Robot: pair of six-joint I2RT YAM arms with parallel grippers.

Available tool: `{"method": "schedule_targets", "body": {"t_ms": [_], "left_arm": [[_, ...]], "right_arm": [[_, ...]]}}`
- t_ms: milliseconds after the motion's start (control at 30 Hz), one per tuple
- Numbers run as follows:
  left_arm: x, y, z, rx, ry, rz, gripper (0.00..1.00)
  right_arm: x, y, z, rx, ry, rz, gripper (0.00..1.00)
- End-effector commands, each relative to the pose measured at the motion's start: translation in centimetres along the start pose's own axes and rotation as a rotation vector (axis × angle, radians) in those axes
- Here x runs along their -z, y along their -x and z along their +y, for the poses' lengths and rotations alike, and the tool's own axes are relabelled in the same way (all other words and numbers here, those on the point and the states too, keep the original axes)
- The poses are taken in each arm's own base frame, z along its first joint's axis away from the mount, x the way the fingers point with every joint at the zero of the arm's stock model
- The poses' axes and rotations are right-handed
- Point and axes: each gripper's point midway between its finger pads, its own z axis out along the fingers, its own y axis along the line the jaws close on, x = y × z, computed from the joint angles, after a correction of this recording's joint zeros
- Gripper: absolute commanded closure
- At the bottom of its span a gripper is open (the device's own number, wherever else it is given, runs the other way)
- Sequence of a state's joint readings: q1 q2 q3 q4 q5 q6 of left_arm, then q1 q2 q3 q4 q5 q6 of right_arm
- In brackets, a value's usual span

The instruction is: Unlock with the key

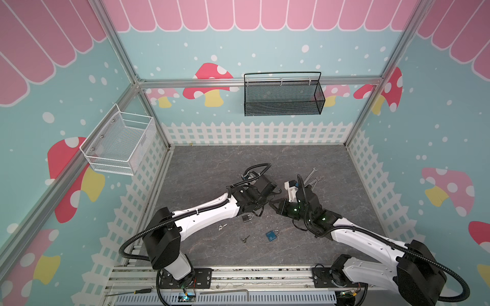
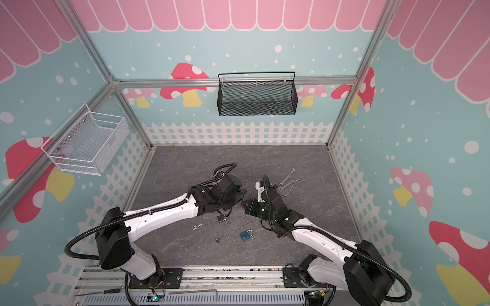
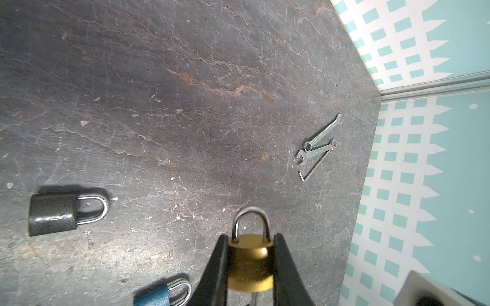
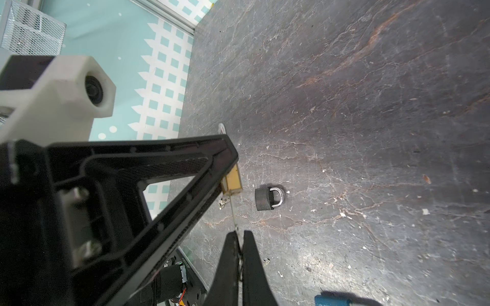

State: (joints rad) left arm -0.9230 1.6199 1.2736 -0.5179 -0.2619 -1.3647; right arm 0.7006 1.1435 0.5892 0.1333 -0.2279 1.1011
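Items as I see them from the remote desk:

1. Left gripper [image 3: 250, 239]: jaws clamped on both sides of the brass padlock [image 3: 250, 267], shackle pointing away from the wrist cam.
2. Right gripper [image 4: 240, 234]: jaws pressed together, pinching the key [image 4: 233, 212] by its head. The blade runs straight to the lock's bottom face; can't tell how deep it sits.
3. Brass padlock + key: mid table [image 1: 212, 164], where both grippers meet, between the two arms.
4. Black padlock [image 1: 246, 218]: flat on the table, just near of the left gripper, shackle shut.
5. Blue padlock [image 1: 271, 235]: flat, nearer still and a bit right of the black one.
6. Loose keys, 2 pcs [image 1: 222, 226] and [image 1: 245, 239]: near side, left of the blue padlock.
7. Wrenches [image 3: 322, 135], 2 pcs, w/ a hex key [image 3: 314, 165] touching them: far right of the grippers.
8. Black mesh basket [image 1: 283, 95] on the far wall, white wire basket [image 1: 119, 143] on the left wall.
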Motion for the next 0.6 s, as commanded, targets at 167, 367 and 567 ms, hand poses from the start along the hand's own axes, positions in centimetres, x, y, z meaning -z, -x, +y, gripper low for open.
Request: {"method": "schedule_targets", "body": {"t_ms": [167, 367, 567], "left_arm": [[0.8, 0.9, -0.8, 0.006, -0.032, -0.032, 1.00], [1.0, 1.0, -0.7, 0.017, -0.040, -0.033, 1.00], [1.0, 0.9, -0.6, 0.021, -0.046, -0.029, 1.00]], "right_arm": [[0.1, 0.3, 0.0, 0.001, -0.003, -0.023, 1.00], [0.0, 0.9, 0.3, 0.024, -0.016, -0.038, 1.00], [-0.1, 1.6, 1.2, 0.037, 0.003, -0.045, 1.00]]}}
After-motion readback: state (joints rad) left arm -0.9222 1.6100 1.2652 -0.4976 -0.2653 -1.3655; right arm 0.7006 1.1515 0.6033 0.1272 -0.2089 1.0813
